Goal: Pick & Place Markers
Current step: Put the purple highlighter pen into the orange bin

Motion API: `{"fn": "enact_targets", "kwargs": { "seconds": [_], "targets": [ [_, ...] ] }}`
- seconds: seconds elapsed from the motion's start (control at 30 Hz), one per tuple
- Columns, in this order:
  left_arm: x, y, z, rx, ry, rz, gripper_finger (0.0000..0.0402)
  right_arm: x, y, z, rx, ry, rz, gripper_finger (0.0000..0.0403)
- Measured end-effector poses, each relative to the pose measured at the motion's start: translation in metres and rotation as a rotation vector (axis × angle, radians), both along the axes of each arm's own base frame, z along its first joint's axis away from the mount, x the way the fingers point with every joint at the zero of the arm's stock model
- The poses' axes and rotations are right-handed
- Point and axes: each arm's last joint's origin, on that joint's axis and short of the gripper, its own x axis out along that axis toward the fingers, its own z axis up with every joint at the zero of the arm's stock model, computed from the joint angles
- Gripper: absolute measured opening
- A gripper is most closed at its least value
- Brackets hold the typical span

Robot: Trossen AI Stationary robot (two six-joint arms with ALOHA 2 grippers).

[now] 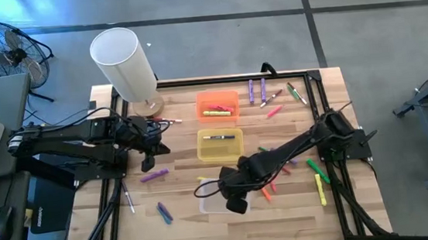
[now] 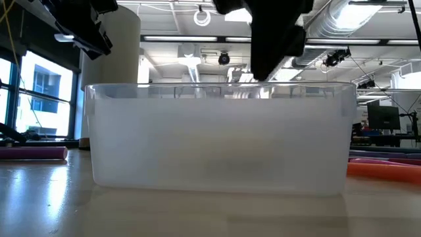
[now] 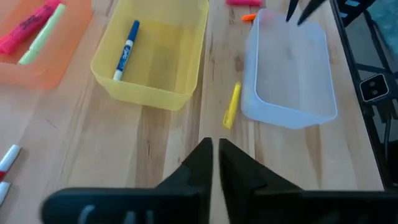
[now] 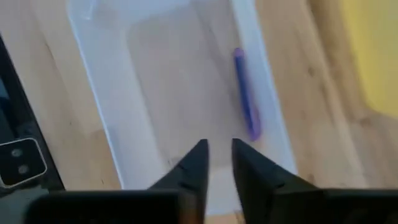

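A: Progress?
B: Partly sorted. Orange bin (image 1: 217, 104) holds a couple of markers, yellow bin (image 1: 220, 144) one, clear bin (image 4: 180, 93) one purple marker (image 4: 246, 93). Many markers (image 1: 274, 99) lie loose on the tabletop (image 1: 183, 216).
A: Arms?
B: Right gripper (image 4: 216, 163) hovers over the clear bin, fingers narrow, apparently empty. Left gripper (image 3: 215, 163) near the yellow bin, fingers nearly closed, empty.

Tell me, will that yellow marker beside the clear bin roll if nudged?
Probably: the yellow marker looks round and slim, flat on smooth wood. It seems rigid and light, likely skidding toward the clear bin, not bending.
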Motion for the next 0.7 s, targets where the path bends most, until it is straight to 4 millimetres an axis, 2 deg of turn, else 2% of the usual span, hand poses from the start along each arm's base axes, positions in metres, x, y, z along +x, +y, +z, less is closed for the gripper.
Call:
{"fn": "enact_targets", "kwargs": {
  "seconds": [0.1, 0.23, 0.33, 0.5, 0.7],
  "targets": [
    [0.000, 0.000, 0.000, 0.002, 0.001, 0.013, 0.0068, -0.013, -0.001, 0.019, -0.055, -0.072, -0.007, 0.0008],
    [0.000, 0.001, 0.000, 0.016, 0.001, 0.037, 0.0110, -0.034, -0.008, 0.036, -0.084, -0.171, -0.030, 0.0017],
    [0.000, 0.002, 0.000, 0.004, 0.004, 0.074, 0.0123, -0.055, -0.017, 0.032, -0.076, -0.199, -0.080, 0.0009],
    [-0.001, 0.004, -0.004, -0.103, 0.050, 0.291, 0.0126, -0.095, -0.035, 0.018, -0.014, -0.247, -0.191, 0.0005],
    [0.004, 0.003, -0.022, -0.381, 0.261, 0.557, 0.0126, -0.136, -0.052, 0.008, 0.033, -0.315, -0.219, 0.0002]
  ]
}}
